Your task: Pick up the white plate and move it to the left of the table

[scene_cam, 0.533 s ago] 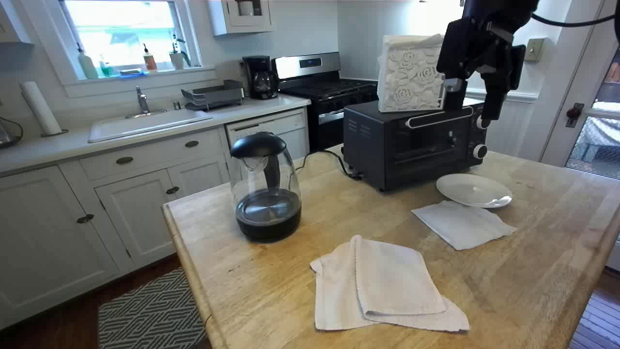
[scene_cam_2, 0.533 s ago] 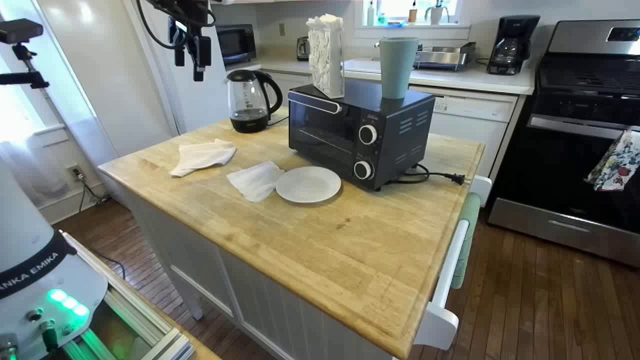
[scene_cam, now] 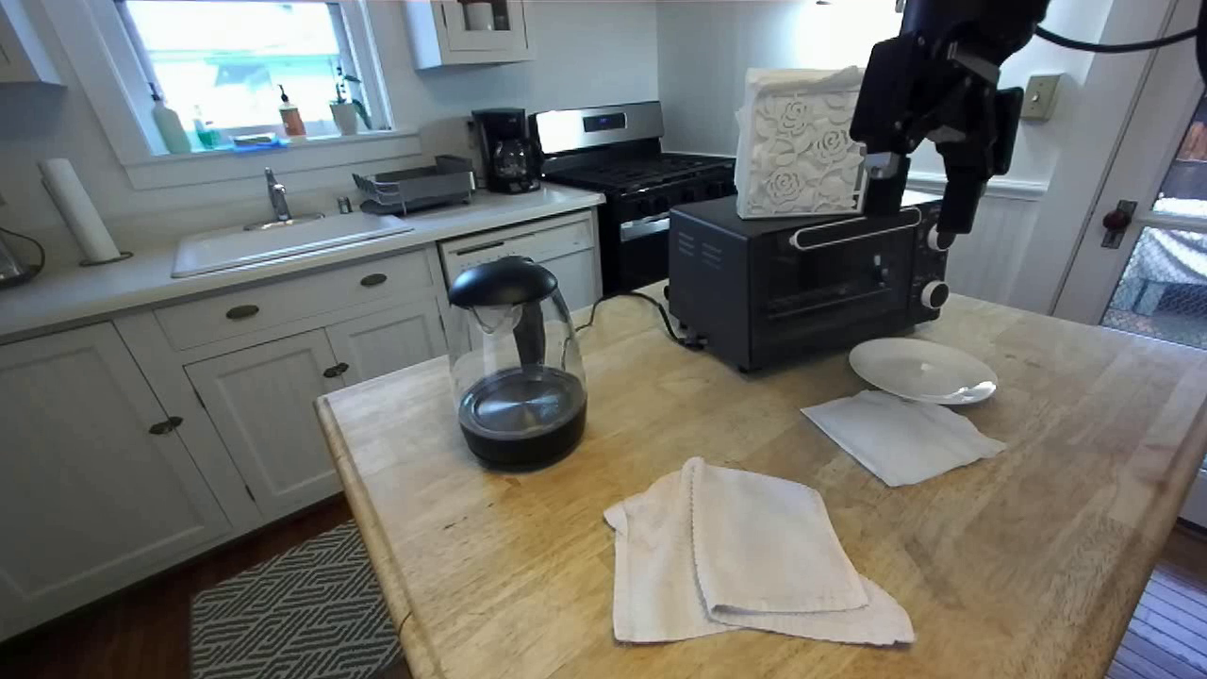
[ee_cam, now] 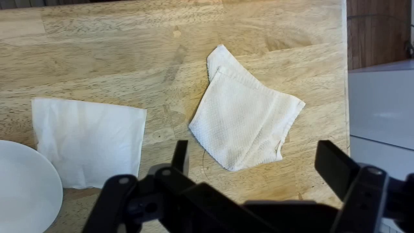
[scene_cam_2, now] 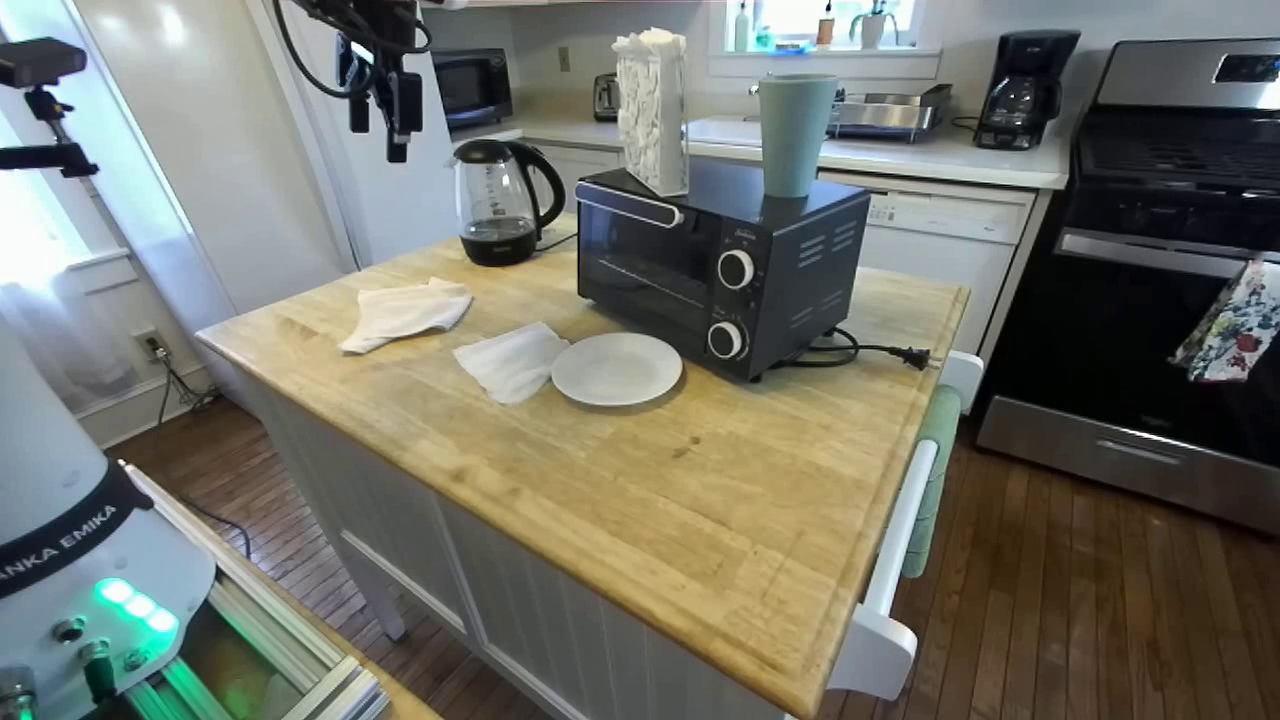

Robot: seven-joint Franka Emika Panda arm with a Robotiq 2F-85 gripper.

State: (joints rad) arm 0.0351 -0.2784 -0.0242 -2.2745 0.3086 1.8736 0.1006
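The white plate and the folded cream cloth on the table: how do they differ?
Shape: the white plate is round, while the folded cloth has uneven edges and corners.
Surface: the white plate looks smooth and glossy; the folded cloth looks textured and creased.
Place: the white plate's rim overlaps the thin napkin; the folded cloth lies apart from that napkin.
Both are pale and on the wooden table; the claw holds neither.

My pale base wears a black band lettered "ANKA EMIKA"; below the band I've three green lights. Well above it: looping black cable, my black gripper with grey discs.
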